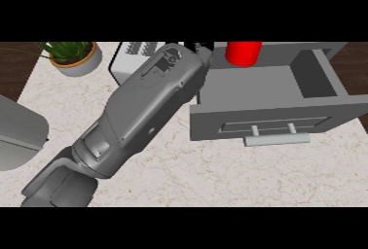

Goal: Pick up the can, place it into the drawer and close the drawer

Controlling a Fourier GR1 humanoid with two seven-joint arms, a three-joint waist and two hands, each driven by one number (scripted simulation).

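A: So where's our can (243,52) at?

B: Red one, just right of our left hand (200,48), above the back of the open drawer (273,104). We reckon it's held there for the drop.

A: Clamped?

B: Can't tell, the fingers are past the top edge. Right hand's out of view. Toaster (137,51) and potted plant (72,57) sit off to the hand's left.

The red can (244,53) is cut off at the view's top edge. The left hand (202,50) shows only as a black bit of wrist past the forearm (144,107); its grip cannot be told.
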